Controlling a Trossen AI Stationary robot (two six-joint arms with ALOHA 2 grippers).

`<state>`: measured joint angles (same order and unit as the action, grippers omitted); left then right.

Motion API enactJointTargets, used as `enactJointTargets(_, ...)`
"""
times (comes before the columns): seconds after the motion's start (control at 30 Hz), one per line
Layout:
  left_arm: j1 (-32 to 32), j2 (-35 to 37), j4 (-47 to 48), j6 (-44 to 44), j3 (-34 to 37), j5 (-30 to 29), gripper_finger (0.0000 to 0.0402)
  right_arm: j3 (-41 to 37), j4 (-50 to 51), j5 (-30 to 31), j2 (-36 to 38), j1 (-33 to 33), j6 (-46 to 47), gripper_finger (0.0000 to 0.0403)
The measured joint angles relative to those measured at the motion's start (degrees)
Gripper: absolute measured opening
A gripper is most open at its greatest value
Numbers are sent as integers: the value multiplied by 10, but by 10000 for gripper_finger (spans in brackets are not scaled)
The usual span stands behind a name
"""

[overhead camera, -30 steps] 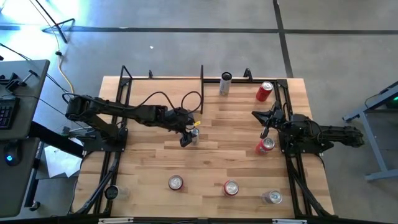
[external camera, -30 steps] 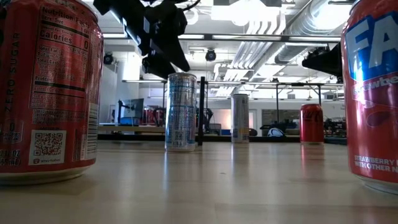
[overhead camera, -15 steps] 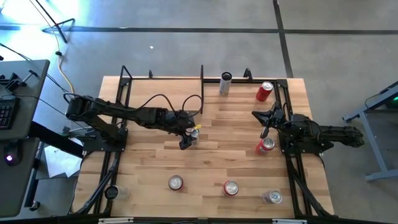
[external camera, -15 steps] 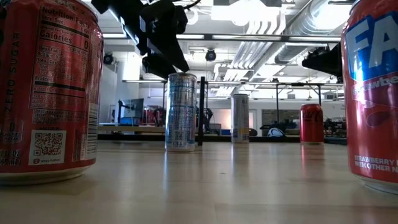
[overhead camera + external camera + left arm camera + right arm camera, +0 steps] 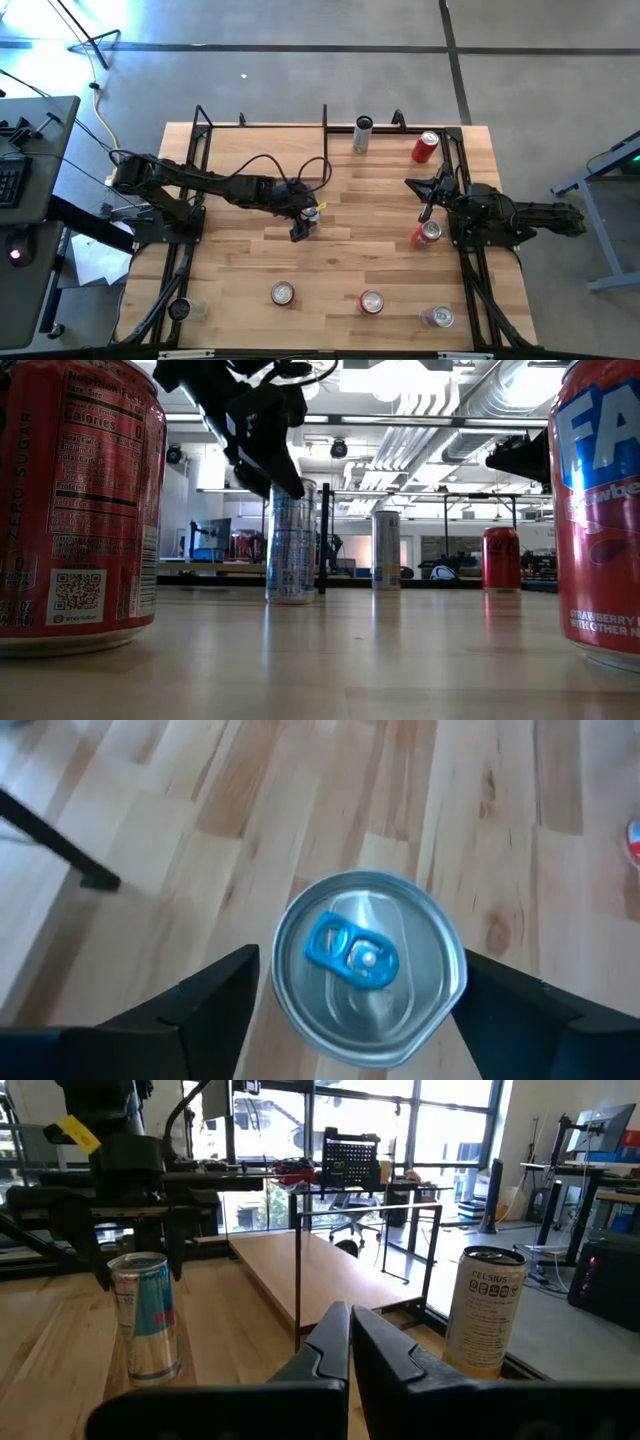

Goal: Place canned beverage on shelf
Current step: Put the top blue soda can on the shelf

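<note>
A silver can with a blue tab [image 5: 366, 966] stands upright on the tabletop near its middle [image 5: 313, 214]; it also shows in the low view [image 5: 291, 540]. My left gripper [image 5: 360, 1020] is open above it, pointing down, one finger on each side of the can's top, with a small gap to the rim. The shelf, a pale board [image 5: 320, 1275] framed by black uprights [image 5: 325, 118], stands at the table's far edge. My right gripper [image 5: 348, 1335] is shut and empty at the table's right [image 5: 425, 195].
A tall Celsius can [image 5: 362, 135] and a red can [image 5: 425, 147] stand at the far edge. Another red can [image 5: 427, 235] stands beside my right arm. Four cans [image 5: 283, 293] [image 5: 371, 301] [image 5: 437, 317] stand along the near edge.
My left gripper has come down over the silver can, so its fingers now reach the can's top rim. The can has stayed where it was.
</note>
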<state>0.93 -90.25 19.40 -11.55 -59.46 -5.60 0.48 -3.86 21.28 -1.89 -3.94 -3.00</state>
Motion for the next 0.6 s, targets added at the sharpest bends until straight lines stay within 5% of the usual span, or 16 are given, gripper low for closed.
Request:
enactJointTargets(0.17, -3, 2, 0, 60, 0, 18, 226, 0, 0, 0, 0, 0, 0, 0)
enactJointTargets(0.6, -6, 3, 6, 344, -1, 133, 225, 0, 0, 0, 0, 0, 0, 0)
